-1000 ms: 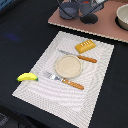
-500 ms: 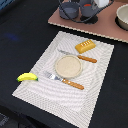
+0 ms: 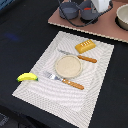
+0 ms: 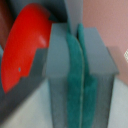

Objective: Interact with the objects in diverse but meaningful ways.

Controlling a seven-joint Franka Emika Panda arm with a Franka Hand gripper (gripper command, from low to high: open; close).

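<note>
Nothing on the placemat had moved since a second earlier; hand sat pads-together, empty, beside red tomato near the pots

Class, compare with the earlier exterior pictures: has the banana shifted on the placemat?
No. The banana lies at the same edge of the striped placemat, same gap from the fork.
</note>
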